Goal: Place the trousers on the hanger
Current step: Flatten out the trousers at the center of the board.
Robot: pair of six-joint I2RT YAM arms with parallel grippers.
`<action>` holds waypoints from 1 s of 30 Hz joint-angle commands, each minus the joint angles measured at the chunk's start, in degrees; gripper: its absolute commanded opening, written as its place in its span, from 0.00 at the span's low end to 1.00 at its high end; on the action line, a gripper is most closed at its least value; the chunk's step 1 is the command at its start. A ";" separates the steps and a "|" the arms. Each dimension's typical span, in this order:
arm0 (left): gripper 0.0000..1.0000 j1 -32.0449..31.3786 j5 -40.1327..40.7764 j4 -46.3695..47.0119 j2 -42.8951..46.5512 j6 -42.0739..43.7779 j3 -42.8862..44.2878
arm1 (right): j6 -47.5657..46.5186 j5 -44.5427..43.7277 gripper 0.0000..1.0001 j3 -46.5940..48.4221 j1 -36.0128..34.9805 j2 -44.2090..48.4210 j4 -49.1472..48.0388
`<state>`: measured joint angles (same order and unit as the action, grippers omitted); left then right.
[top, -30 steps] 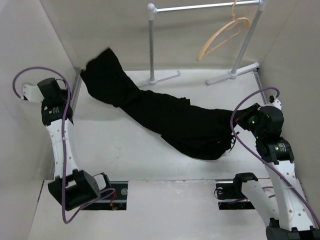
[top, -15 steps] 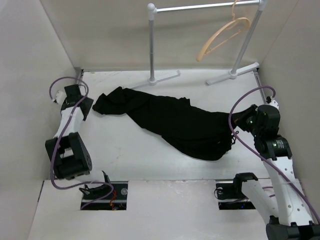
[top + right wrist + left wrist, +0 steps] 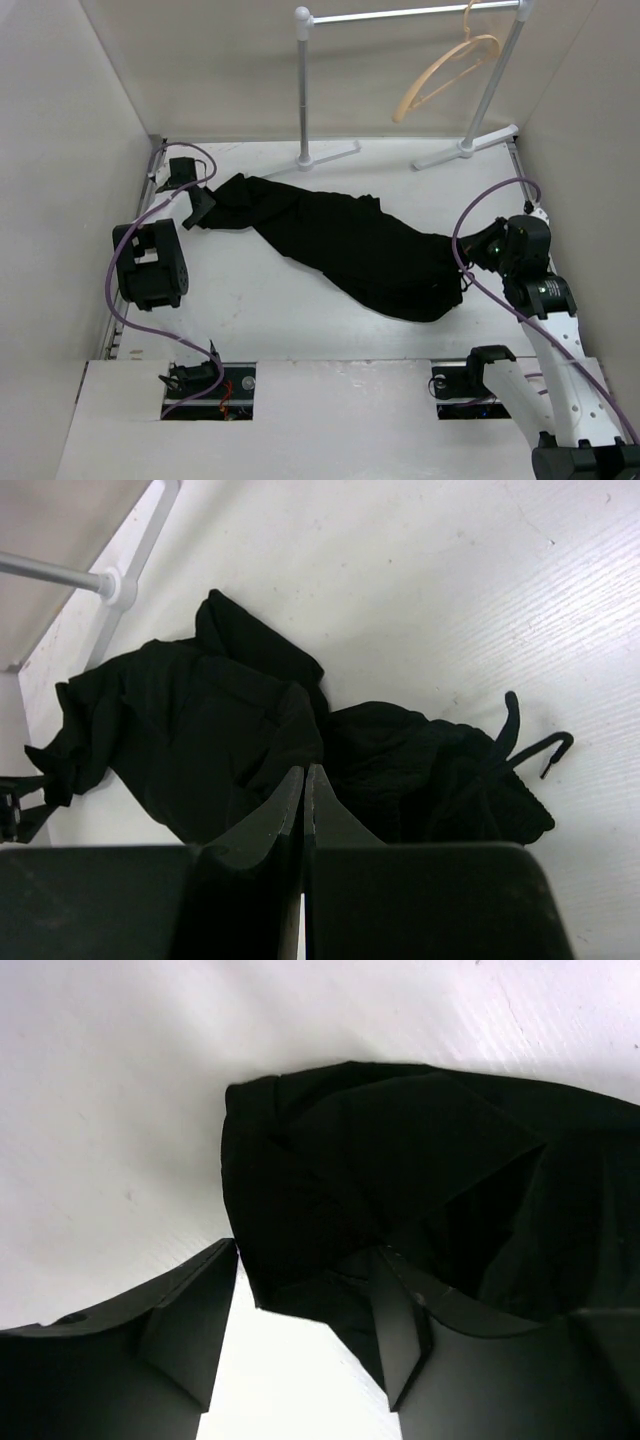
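**Desk:** What is at the left of the table (image 3: 250, 310)?

**Photographer:** The left gripper (image 3: 200, 207), low at the far left corner. Its fingers (image 3: 190, 1325) are half open, and the left end of the trousers (image 3: 350, 240) lies bunched at their tips. Bare table shows between the fingers nearer the wrist.

**Desk:** And the trousers themselves?

**Photographer:** Black, crumpled, stretched across the table in a slant from far left to near right. The waist end is lifted.

**Desk:** Where is the hanger?

**Photographer:** The hanger (image 3: 440, 70), light tan, hangs tilted by its hook from the white rail stand (image 3: 400, 14) at the back right. It is well apart from the trousers and bare.

**Desk:** The right side?

**Photographer:** The right gripper (image 3: 468, 256) is at the waist end, where a drawstring (image 3: 520, 742) trails onto the table. Its fingers (image 3: 265, 825) are pressed together. A fold is pinched between them.
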<state>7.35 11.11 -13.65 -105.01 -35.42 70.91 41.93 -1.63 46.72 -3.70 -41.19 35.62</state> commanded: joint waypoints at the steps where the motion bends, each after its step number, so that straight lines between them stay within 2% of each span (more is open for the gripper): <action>1: 0.47 -1.15 5.40 -0.41 -1.42 5.70 4.05 | 0.43 0.40 0.05 -0.05 0.23 0.15 -1.95; 5: 0.13 -1.86 9.89 -1.29 -1.52 7.03 5.81 | -0.18 0.14 0.05 0.04 0.41 -0.38 -2.04; 8: 0.06 0.06 9.63 -0.68 0.94 5.11 6.77 | -0.62 -0.74 0.04 -0.57 1.98 -0.21 -1.52; 12: 0.04 7.35 7.44 -3.13 1.57 -5.52 13.96 | -0.45 -1.63 0.02 -0.32 8.65 -2.30 -1.33; 14: 0.03 9.73 6.47 -7.42 -1.93 -9.74 22.21 | -0.71 -0.83 0.02 1.70 11.21 -7.21 -3.96; 17: 0.03 10.62 6.20 -9.03 -5.72 -14.31 30.67 | 0.51 -1.97 0.01 6.61 11.75 -15.56 -8.61; 20: 0.03 10.62 5.59 -4.65 -4.95 -19.14 31.92 | 1.40 -3.99 0.01 12.50 10.78 -22.34 -14.76; 23: 0.04 10.44 3.57 -3.40 -2.84 -20.66 34.19 | 1.92 -3.91 0.01 18.74 11.13 -26.30 -15.58; 27: 0.04 10.53 -0.03 -2.44 5.93 -23.11 29.74 | 0.52 -3.83 0.01 22.10 10.00 -21.24 -13.04; 30: 0.06 10.62 -0.74 0.81 18.66 -25.74 17.90 | 0.78 -4.43 0.02 21.14 5.79 -10.88 -9.17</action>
<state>17.17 11.03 -16.75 -101.58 -56.66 94.41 43.05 -4.10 64.90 5.08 -61.84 26.87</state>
